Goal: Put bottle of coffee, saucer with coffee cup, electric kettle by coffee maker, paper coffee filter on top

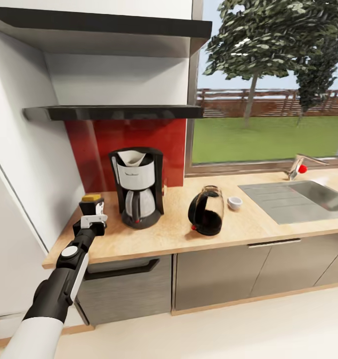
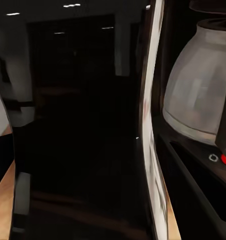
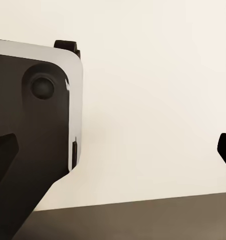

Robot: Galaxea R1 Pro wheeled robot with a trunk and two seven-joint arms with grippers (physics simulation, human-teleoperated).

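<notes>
The black coffee maker (image 1: 137, 187) stands on the wooden countertop (image 1: 268, 227) with a white paper filter (image 1: 131, 158) in its top. Just left of it, my left gripper (image 1: 92, 213) is shut on the dark bottle of coffee (image 1: 91, 199) with a yellow lid, low over the counter. In the left wrist view the bottle (image 2: 83, 135) looms dark and close, with the coffee maker's glass carafe (image 2: 198, 90) beside it. The black electric kettle (image 1: 206, 210) sits right of the coffee maker, and a small white coffee cup (image 1: 234, 202) beyond it. My right gripper (image 3: 113, 150) hangs open over pale floor.
A steel sink (image 1: 301, 197) with a tap (image 1: 298, 167) fills the counter's right end. Two dark shelves (image 1: 114, 112) hang above the coffee maker against a red backsplash. A white wall panel (image 1: 19, 164) borders the counter's left end. Part of my own base (image 3: 33, 140) shows beside the right gripper.
</notes>
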